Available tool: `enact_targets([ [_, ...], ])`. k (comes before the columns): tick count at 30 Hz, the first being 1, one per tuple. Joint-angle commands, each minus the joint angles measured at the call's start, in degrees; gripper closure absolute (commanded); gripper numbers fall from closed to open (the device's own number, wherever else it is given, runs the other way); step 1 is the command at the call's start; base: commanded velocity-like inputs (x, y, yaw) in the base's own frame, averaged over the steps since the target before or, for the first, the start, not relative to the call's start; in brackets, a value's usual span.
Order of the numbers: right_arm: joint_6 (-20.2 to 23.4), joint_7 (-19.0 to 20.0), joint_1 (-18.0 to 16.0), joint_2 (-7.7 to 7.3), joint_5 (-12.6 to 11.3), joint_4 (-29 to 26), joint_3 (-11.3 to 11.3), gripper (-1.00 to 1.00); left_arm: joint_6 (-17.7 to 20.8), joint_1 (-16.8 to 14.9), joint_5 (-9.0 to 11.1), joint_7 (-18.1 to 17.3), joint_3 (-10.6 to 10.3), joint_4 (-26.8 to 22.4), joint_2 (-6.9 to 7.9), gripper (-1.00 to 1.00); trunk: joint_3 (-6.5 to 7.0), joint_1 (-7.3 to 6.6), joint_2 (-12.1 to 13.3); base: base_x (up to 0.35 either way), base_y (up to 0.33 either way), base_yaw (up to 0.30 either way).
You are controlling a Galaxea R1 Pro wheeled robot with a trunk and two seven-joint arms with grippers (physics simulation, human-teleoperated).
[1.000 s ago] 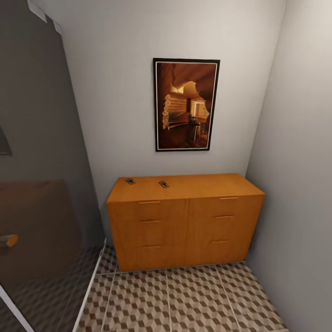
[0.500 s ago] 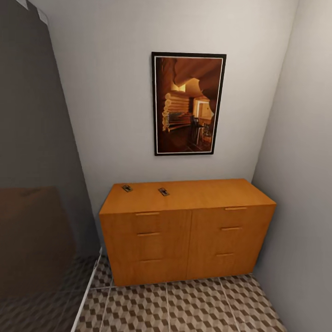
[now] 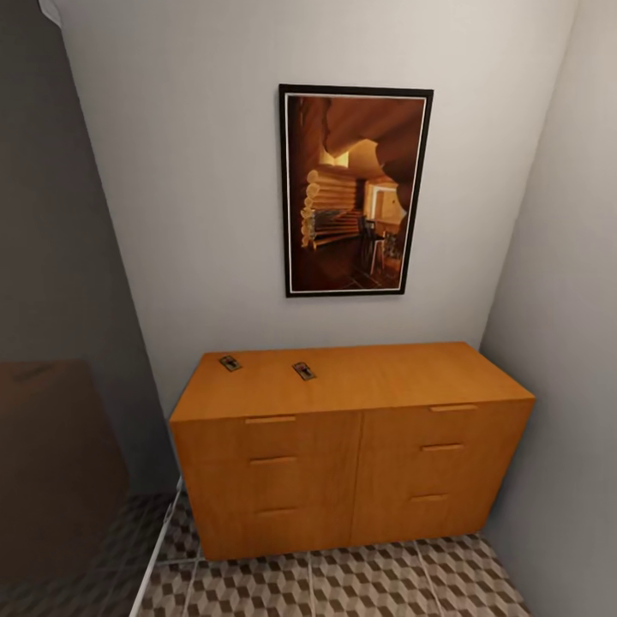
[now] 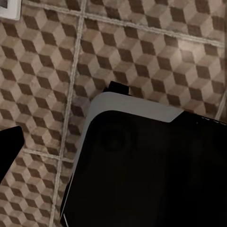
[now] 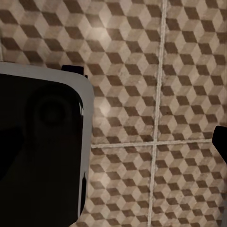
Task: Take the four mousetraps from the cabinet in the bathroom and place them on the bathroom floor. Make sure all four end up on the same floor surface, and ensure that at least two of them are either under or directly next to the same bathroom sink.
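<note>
Risk of knocking them off: two mousetraps [image 3: 229, 363] lie on the orange cabinet [image 3: 343, 454], well above and ahead of my left tool [image 4: 8, 151] and right tool [image 5: 221, 140], which hang over the floor [image 5: 142, 56], and I cannot tell whether either is apart or together.

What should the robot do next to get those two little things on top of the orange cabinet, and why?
Probably roll a bit closer. Two mousetraps lie on the left part of the orange wooden cabinet's top, with patterned floor between it and the robot, and both wrist views look down at floor tiles.
</note>
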Motion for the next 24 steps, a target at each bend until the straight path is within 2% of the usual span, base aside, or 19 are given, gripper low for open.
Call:
enact_targets([
  [1, -0.29, -0.27, -0.08, 0.02, 0.12, 0.19, 0.45, -1.0, -0.18, -0.02, 0.47, 0.22, -0.5, 0.0, -0.01, -1.0, -0.07, 0.02, -0.04, 0.103, 0.0, 0.0],
  [24, 0.3, -0.25, -0.08, 0.06, -0.04, 0.19, 0.44, -1.0, -0.17, -0.04, 0.54, 0.22, -0.49, 1.08, -0.04, -1.0, -0.07, 0.02, -0.04, 0.016, 0.0, 0.0],
])
